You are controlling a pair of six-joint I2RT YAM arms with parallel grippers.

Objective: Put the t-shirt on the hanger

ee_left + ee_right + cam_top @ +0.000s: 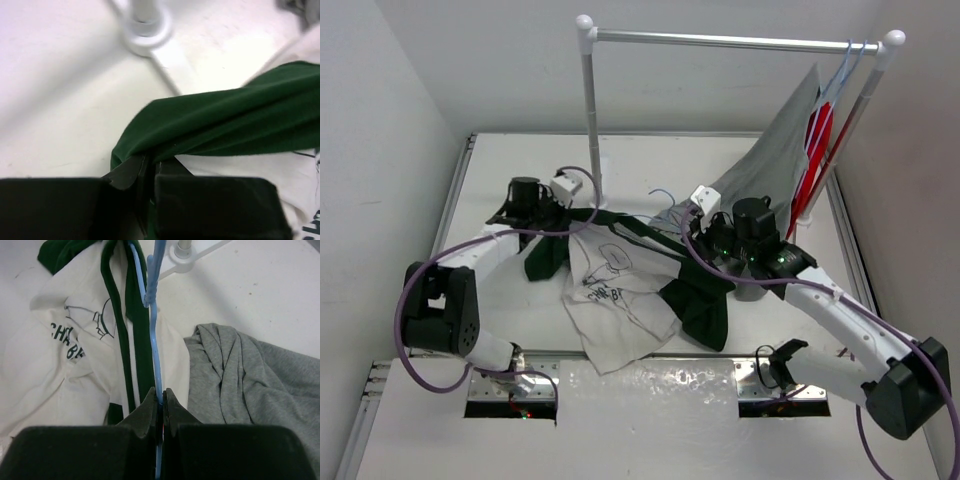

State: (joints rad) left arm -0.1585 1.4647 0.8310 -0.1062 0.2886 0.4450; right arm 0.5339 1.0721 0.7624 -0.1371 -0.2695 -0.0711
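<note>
Grey shirt [240, 380] beside hanger [154, 345], rack post [590, 110] behind

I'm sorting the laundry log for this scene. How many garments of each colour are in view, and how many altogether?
White and dark green t-shirt: 1
Grey shirt: 1
Red garment: 1
Total: 3
</note>
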